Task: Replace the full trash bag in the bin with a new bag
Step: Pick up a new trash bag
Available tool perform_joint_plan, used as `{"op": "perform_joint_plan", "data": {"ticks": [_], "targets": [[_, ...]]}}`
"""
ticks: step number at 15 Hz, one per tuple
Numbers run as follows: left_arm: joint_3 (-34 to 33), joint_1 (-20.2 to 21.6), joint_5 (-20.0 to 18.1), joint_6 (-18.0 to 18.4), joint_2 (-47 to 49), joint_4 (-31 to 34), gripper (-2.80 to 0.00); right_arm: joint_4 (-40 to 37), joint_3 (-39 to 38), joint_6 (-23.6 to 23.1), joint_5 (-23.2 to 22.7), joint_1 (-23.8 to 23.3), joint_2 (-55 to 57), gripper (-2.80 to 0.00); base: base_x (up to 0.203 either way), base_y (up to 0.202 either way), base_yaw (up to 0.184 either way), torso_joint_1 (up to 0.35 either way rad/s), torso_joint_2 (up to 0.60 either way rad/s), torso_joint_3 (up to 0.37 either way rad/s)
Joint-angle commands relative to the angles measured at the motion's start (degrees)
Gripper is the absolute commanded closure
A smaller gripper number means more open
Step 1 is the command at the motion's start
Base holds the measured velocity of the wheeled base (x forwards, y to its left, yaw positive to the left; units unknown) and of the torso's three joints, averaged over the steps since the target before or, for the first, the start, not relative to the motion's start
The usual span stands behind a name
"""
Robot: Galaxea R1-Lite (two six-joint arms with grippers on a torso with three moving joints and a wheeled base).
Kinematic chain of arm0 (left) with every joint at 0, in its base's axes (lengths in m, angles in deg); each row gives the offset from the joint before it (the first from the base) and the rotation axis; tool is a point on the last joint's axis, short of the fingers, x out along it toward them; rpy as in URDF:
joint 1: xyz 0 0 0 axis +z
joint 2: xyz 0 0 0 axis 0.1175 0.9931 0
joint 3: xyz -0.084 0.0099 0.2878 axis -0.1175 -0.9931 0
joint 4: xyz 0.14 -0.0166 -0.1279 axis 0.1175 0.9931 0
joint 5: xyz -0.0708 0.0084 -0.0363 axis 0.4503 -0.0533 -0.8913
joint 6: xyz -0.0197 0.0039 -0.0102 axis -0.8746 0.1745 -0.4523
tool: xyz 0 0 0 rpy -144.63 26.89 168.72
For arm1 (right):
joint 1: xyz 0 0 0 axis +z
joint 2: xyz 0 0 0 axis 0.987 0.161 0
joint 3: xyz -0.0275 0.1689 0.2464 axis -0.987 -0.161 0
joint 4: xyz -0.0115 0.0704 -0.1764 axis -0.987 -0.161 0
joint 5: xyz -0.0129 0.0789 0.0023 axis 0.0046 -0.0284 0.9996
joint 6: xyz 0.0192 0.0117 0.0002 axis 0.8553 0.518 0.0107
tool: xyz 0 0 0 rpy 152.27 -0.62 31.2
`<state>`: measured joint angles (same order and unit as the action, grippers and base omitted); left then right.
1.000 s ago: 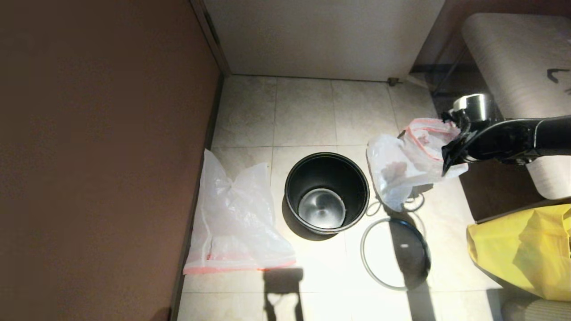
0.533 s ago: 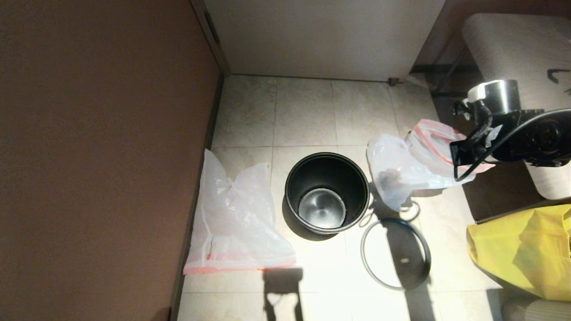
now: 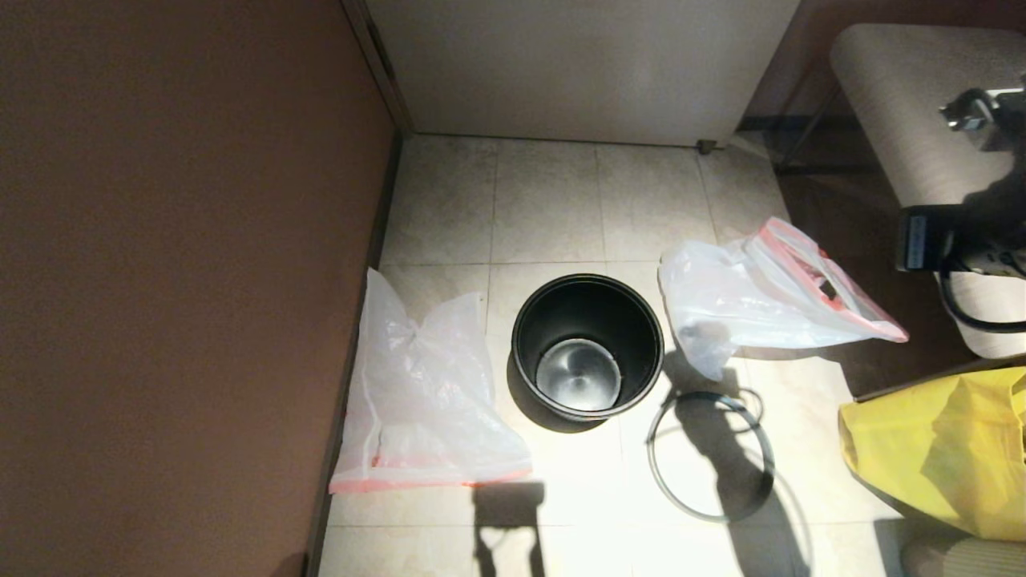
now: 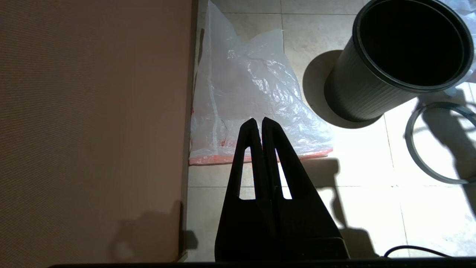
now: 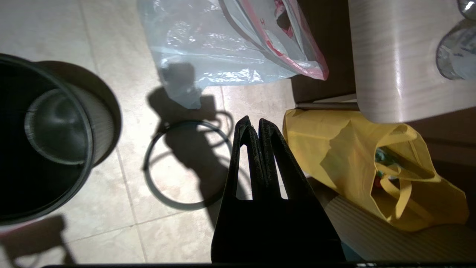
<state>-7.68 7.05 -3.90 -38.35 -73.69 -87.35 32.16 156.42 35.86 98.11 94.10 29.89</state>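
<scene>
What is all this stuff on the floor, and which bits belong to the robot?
bin: one, black, shiny metal bottom, mid-floor, unlined
new bag: one, translucent white, pink edge, flat by the brown wall
full trash bag: one, translucent white, red-pink mouth, lying right of the bin
hoop: one, grey, flat on tiles near the bin
yellow bag: one, far right
stool: one, pale wood-grain, upper right
left gripper: black, shut, above the new bag
right gripper: black, shut, empty, above the hoop
</scene>
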Motion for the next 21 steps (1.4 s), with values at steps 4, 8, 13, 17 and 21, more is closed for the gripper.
{"op": "perform_joint_plan", "data": {"ticks": [4, 8, 13, 17, 21], "targets": [[0.0, 0.05, 0.03, -0.04, -0.01, -0.01, 0.0, -11.9, -2.39, 1.91, 0.57, 1.44, -22.89, 0.0, 0.0, 0.0, 0.0, 0.0, 0.0, 0.0], [0.0, 0.05, 0.03, -0.13, -0.01, -0.01, 0.0, -17.54, -4.89, 2.26, 0.6, -0.58, -36.43, 0.0, 0.0, 0.0, 0.0, 0.0, 0.0, 0.0], [0.0, 0.05, 0.03, -0.04, -0.01, -0.01, 0.0, -19.61, -16.11, 1.48, 0.47, -5.12, -55.06, 0.0, 0.0, 0.0, 0.0, 0.0, 0.0, 0.0], [0.0, 0.05, 0.03, -0.06, -0.01, -0.01, 0.0, -16.62, -31.35, 1.18, -2.87, -10.28, -66.43, 0.0, 0.0, 0.0, 0.0, 0.0, 0.0, 0.0], [0.0, 0.05, 0.03, -0.04, -0.01, -0.01, 0.0, -8.94, -46.24, 0.67, -15.32, -11.4, -74.48, 0.0, 0.0, 0.0, 0.0, 0.0, 0.0, 0.0]]}}
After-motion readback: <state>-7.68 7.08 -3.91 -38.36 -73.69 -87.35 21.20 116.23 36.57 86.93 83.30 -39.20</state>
